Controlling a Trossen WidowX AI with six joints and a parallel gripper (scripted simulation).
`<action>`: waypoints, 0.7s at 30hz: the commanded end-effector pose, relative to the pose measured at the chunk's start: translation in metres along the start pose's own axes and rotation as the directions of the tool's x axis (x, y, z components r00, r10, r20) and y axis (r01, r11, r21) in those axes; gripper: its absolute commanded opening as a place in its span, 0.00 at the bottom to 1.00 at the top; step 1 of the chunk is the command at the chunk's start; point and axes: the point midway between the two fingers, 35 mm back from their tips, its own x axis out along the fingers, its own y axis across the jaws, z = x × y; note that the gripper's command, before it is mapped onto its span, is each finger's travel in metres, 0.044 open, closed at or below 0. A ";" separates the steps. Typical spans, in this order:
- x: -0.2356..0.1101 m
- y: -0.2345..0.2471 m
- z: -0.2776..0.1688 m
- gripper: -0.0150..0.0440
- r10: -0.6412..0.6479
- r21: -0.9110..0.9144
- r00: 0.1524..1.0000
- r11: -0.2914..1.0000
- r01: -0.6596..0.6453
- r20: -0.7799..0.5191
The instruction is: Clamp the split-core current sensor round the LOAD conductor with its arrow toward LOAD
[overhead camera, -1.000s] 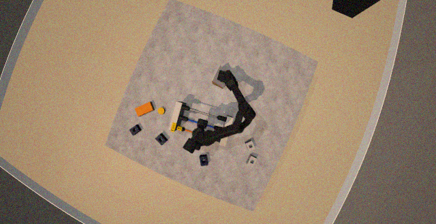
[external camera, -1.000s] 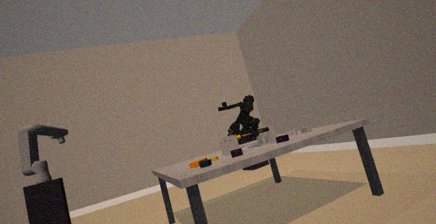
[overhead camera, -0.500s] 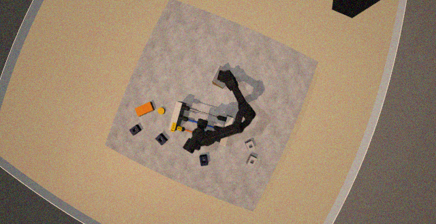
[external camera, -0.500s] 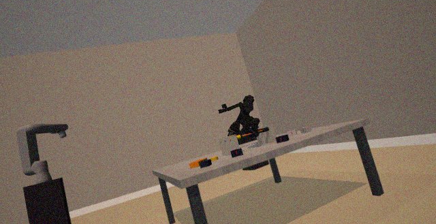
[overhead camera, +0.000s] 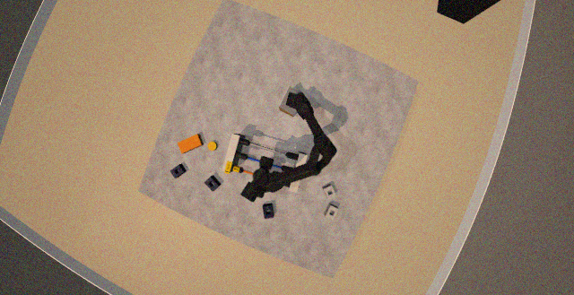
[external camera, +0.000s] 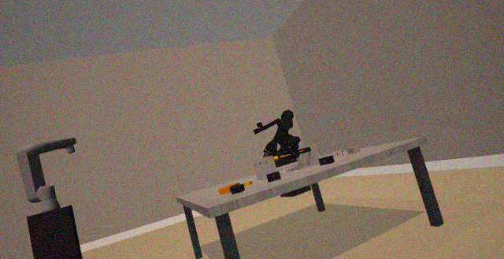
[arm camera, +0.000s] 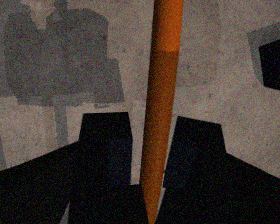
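My gripper (overhead camera: 256, 184) is shut on the dark split-core current sensor (arm camera: 106, 163), low over the conductor rack (overhead camera: 233, 144). In the wrist view the sensor's two dark halves stand either side of the orange conductor (arm camera: 163, 90) (overhead camera: 247, 171) (external camera: 290, 155), which runs between them. I cannot tell whether the halves meet or latch. Two yellow tags (overhead camera: 228, 167) sit at the rack's left end next to the orange conductor; their lettering is too small to read. The sensor's arrow is hidden.
A blue conductor (overhead camera: 253, 160) and two thin grey ones run parallel in the rack. An orange block (overhead camera: 189, 143) and a yellow disc (overhead camera: 212, 145) lie to the left. Three dark sensors (overhead camera: 178, 170) (overhead camera: 213, 182) (overhead camera: 268, 210) and two grey ones (overhead camera: 329, 189) (overhead camera: 332, 209) lie around.
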 end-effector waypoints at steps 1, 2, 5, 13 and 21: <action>0.000 0.000 0.000 0.83 0.000 0.000 1.000 1.000 0.000 0.000; 0.000 0.000 0.000 0.88 0.000 0.000 1.000 1.000 0.000 0.000; -0.002 0.000 -0.001 1.00 -0.024 0.001 1.000 1.000 0.024 -0.003; -0.023 0.002 -0.006 1.00 -0.216 0.003 0.976 0.976 0.216 -0.020; -0.012 0.000 -0.007 1.00 -0.222 0.003 0.975 0.975 0.222 -0.021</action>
